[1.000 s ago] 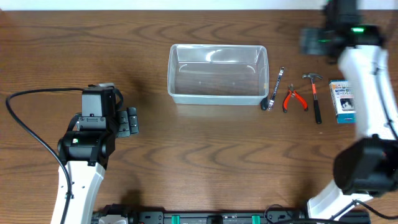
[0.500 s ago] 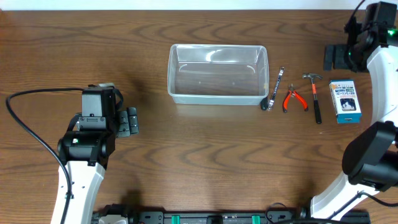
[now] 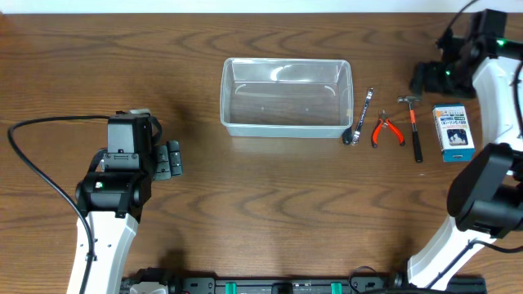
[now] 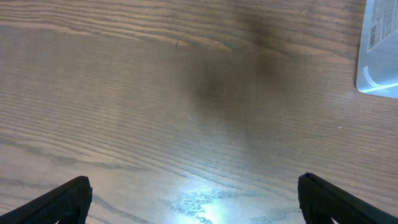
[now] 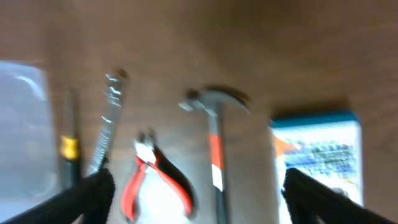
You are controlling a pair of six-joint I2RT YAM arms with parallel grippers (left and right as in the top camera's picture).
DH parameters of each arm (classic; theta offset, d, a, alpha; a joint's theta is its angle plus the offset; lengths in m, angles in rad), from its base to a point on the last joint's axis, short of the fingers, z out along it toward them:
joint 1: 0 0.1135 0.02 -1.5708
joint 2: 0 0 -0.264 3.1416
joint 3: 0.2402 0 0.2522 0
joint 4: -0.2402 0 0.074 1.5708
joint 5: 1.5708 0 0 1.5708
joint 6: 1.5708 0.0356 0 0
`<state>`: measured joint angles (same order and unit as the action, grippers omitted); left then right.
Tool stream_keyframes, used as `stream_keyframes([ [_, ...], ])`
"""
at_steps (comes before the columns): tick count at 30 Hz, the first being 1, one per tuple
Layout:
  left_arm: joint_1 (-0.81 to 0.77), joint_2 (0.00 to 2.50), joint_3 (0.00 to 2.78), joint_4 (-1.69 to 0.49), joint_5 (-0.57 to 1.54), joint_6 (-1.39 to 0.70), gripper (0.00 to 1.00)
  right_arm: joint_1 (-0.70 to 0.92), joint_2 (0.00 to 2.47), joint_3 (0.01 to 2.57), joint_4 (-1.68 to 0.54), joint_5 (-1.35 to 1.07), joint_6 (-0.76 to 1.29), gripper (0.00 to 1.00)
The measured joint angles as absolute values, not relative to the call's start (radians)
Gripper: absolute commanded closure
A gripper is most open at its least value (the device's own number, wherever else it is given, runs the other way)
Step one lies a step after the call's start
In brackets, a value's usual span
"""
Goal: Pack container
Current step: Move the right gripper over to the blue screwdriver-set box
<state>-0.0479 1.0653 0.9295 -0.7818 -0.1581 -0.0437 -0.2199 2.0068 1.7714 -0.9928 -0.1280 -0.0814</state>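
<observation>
**Left pincer (image 3: 172,159) and right pincer (image 3: 426,79): both open**

Left pincer (image 4: 198,190): the fingers stand wide apart with nothing between them, over bare wood surface (image 3: 270,220). The container (image 3: 286,128) sits on the surface ahead of this pincer and to its right, well apart from it. In the left wrist view, only one rounded corner of the container (image 4: 379,56) shows, at the upper right edge.

Right pincer (image 5: 200,190): the fingers stand wide apart and hold nothing. The right wrist view is blurred. The hammer (image 5: 214,149) lies on the surface ahead, between the two fingers. The red-handled pliers (image 5: 155,183) and the wrench (image 5: 109,124) lie toward the left finger. The blue-and-white box (image 5: 317,155) lies toward the right finger. The container (image 5: 22,124) lies farther to this pincer's left, just beyond the wrench.
</observation>
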Motion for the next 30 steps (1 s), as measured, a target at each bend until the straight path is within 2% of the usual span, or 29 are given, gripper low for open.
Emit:
stream_keyframes([
  [3, -0.048, 1.065, 0.929, -0.782, -0.158, -0.044, 0.02, -0.161, 2.012, 1.771, -0.940, -0.153, -0.015, 0.51],
  [6, -0.048, 1.065, 0.929, -0.782, -0.158, -0.044, 0.02, -0.084, 2.032, 1.771, -0.891, -0.169, 0.046, 0.71],
  [8, -0.048, 1.065, 0.929, -0.782, -0.158, -0.044, 0.02, -0.035, 2.059, 1.771, -0.860, -0.174, 0.081, 0.76],
  [12, -0.048, 1.065, 0.929, -0.782, -0.158, -0.044, 0.02, 0.042, 2.131, 1.771, -0.815, -0.157, 0.166, 0.97],
  [20, -0.048, 1.065, 0.929, -0.782, -0.158, -0.044, 0.02, 0.062, 2.225, 1.771, -0.765, -0.119, 0.279, 0.99],
  [30, -0.048, 1.065, 0.929, -0.782, -0.158, -0.044, 0.02, 0.087, 2.265, 1.772, -0.711, -0.292, 0.216, 0.99],
])
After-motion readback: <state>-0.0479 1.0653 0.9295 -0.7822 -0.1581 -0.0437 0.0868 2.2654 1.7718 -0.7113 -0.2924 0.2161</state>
